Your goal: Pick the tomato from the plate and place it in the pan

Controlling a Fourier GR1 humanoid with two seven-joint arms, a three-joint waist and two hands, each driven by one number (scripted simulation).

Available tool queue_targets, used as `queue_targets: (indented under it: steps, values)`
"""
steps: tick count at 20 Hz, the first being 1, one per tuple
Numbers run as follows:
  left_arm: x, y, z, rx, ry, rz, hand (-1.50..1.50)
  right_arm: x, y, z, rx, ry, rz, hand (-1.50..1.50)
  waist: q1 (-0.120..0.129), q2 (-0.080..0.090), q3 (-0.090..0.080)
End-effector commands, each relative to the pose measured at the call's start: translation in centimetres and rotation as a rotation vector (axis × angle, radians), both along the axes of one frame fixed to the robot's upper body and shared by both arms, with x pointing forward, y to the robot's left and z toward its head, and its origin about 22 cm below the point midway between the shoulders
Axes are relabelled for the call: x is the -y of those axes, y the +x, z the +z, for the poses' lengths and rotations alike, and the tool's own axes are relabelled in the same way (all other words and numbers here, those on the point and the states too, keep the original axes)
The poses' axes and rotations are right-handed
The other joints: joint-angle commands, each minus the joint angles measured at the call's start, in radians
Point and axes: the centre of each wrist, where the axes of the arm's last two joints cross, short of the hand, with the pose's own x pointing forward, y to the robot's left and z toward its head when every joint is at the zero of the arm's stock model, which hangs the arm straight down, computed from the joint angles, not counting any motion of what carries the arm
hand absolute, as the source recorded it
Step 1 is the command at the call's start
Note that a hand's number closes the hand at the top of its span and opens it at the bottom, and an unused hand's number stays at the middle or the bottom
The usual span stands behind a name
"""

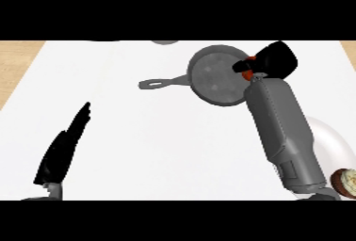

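— Tomato count, and where is it?
— One tomato [250, 60], red just showing inside my right hand [274, 57], whose fingers are curled round it. It sits at the right rim of the one pan [212, 77]; whether it touches, I cannot tell.
— Plates?
— One white plate [332, 141], nearer me than that hand, beside my right forearm and cut by the view's right edge. One round brown thing [346, 181] shows at the same edge.
— Room to move?
— Wide bare counter [167, 141] lies left of that hand, between the pan's handle and my left hand [61, 153], which rests low at left with its fingers straight.
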Motion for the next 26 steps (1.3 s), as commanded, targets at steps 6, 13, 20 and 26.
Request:
queue_targets:
  steps: [6,13,20,26]
  values:
    - [0.2,-0.3,-0.1,0.017,-0.017,-0.029,0.0,1.2,0.7,-3.1,0.056,0.442,-0.163,-1.5,0.034,0.016,0.005]
    - [1.0,0.8,0.2,0.028,0.007,-0.03,0.0,1.6,1.1,-2.6,0.341,0.492,-0.148,-1.5,0.023,0.016,0.003]
    - [0.0,0.7,0.1,0.005,0.015,-0.026,0.0,2.4,0.9,-3.2,0.65,0.359,-0.263,-1.5,0.016,0.007,0.002]
    - [-0.7,0.3,0.0,-0.006,0.002,0.025,0.0,5.0,0.7,-3.5,0.792,0.342,-0.467,-1.5,-0.019,-0.01,0.0]
